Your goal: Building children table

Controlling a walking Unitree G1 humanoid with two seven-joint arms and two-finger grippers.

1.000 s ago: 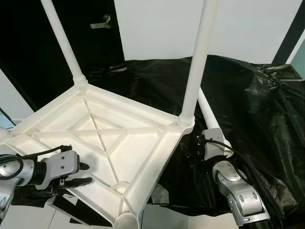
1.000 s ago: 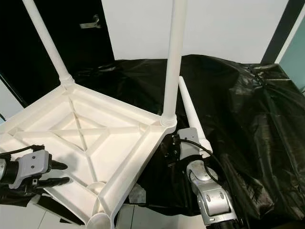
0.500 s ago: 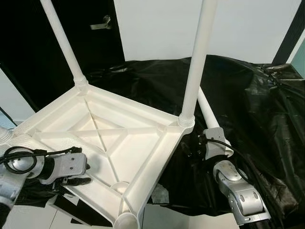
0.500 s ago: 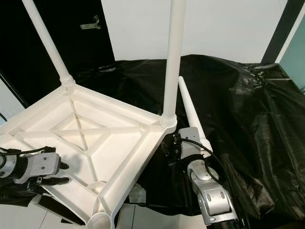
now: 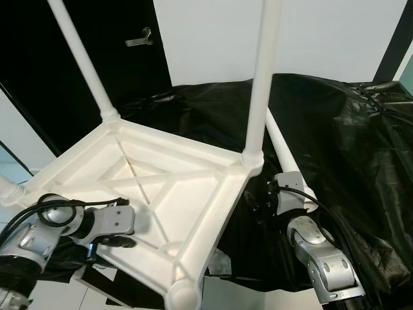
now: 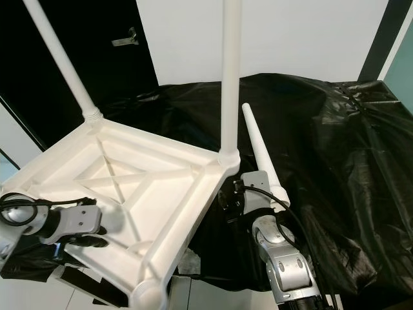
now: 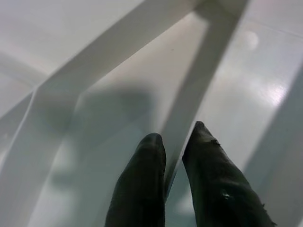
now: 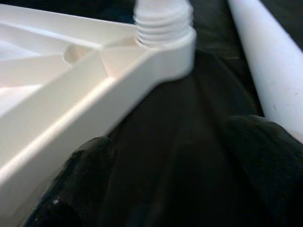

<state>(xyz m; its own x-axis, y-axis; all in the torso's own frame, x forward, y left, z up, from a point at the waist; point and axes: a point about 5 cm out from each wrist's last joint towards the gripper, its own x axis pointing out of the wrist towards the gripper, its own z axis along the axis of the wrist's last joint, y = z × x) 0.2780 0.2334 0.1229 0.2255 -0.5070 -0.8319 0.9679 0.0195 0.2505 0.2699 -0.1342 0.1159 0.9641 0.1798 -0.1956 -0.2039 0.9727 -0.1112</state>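
From the left eye view, the white tabletop (image 5: pixel 161 194) lies upside down on a surface covered with black plastic sheet (image 5: pixel 348 142), and two legs (image 5: pixel 261 77) already stand screwed into its far corners and a third into its left corner, while the fourth leg (image 5: pixel 284 155) lies loose on the sheet beside the right arm; the near corner socket (image 5: pixel 182 294) has no leg yet, so I judge the work about three-quarters done. In the right eye view the left pincer (image 6: pixel 97 240) reaches over the ribbed underside. The left wrist view shows its fingers (image 7: pixel 142 189) nearly pressed together, astride a thin rib (image 7: pixel 189 109). In the right wrist view the right pincer (image 8: pixel 165 189) sits spread on the sheet, between the tabletop's edge and the loose leg, holding nothing
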